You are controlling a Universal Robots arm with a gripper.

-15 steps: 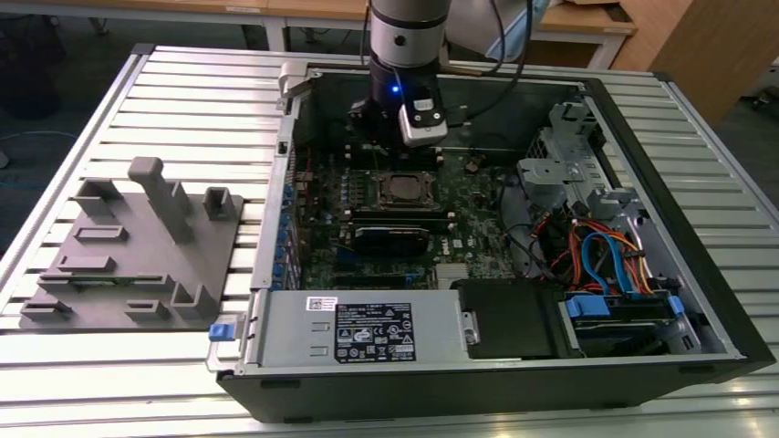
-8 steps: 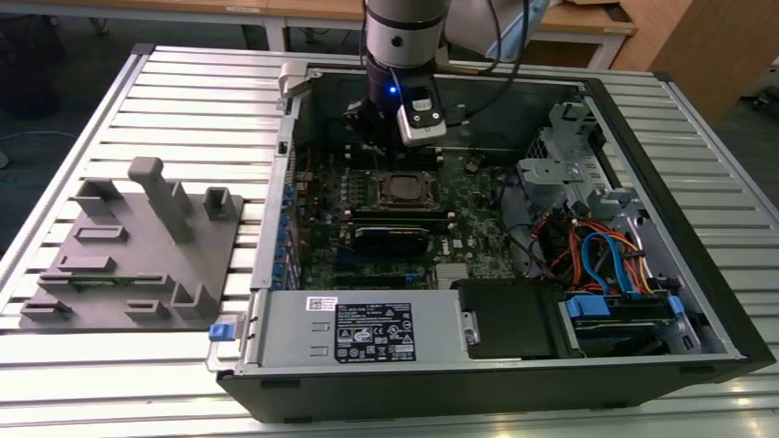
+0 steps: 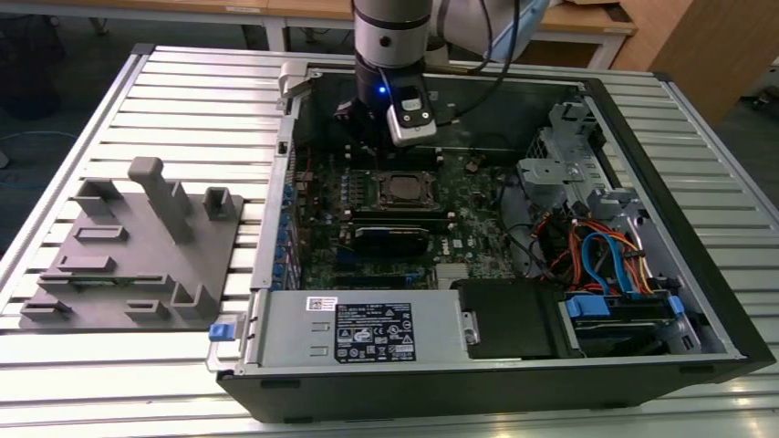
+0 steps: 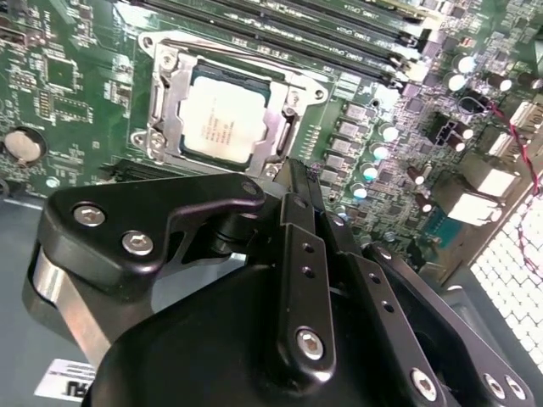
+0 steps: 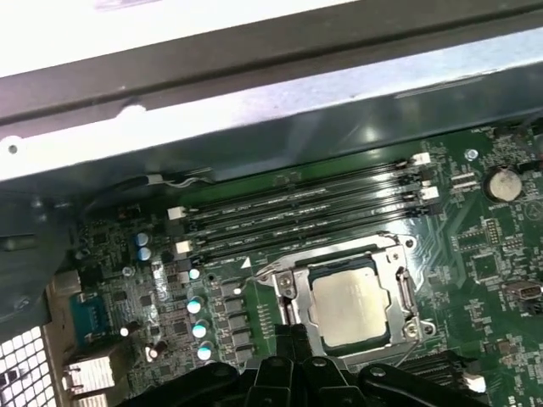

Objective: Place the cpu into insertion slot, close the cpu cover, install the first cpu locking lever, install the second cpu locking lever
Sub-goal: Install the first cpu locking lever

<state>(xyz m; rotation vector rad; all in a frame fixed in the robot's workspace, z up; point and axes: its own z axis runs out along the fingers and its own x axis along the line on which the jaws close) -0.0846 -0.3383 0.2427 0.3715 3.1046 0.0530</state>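
The cpu (image 4: 222, 123) is dull silver-tan, the cpu cover (image 4: 166, 95) bright silver. The circuit board (image 4: 72, 106) is green (speckled with silver-capped parts), the memory slots (image 5: 305, 212) black.

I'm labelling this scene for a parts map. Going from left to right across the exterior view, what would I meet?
Grey moulded fixture → computer case's side wall → cpu → blue and orange cables.

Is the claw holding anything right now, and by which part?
Nothing seems held; the claw is shut beside the closed cpu cover.
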